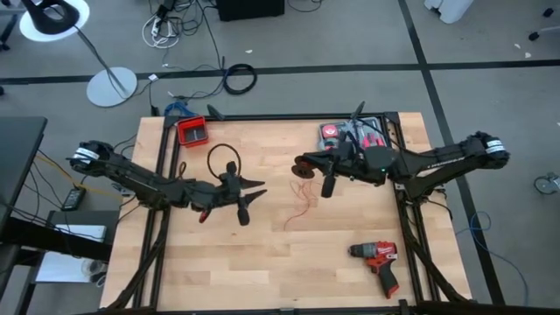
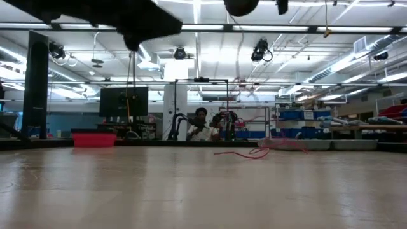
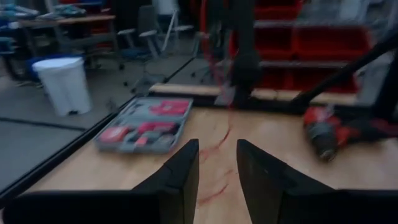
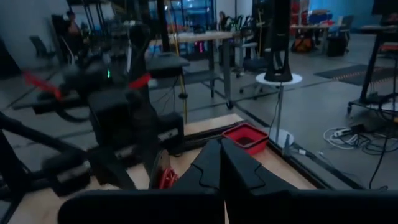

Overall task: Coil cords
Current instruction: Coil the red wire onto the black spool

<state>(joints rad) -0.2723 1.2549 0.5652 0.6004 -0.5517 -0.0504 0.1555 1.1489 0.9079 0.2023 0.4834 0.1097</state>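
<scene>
Nowhere can any writing or brand be read; the markings on the tool case (image 1: pixel 354 134) and on the red drill (image 1: pixel 378 259) are too small to make out. Two arms are seen over the wooden table (image 1: pixel 271 271). The left gripper (image 1: pixel 252 201) is held above the table's left-middle, its fingers (image 3: pixel 180 174) parted with a clear gap between them and nothing gripped. The right gripper (image 1: pixel 299 166) is held near the table's centre with its fingers (image 4: pixel 221 165) pressed together; whether anything is pinched between them cannot be told. One thin red cord (image 1: pixel 304 204) is seen lying loose on the wood between the two grippers, just below the right one; in the low view it shows as a faint red line (image 2: pixel 245 153). One black cable loop (image 1: pixel 222 157) lies near the left arm, and one small red bin (image 1: pixel 192 131) sits at the table's far-left edge. One case and one drill are counted. The cord's ends are too fine to be made out, and a person (image 2: pixel 201 126) is dimly seen in the room behind.
</scene>
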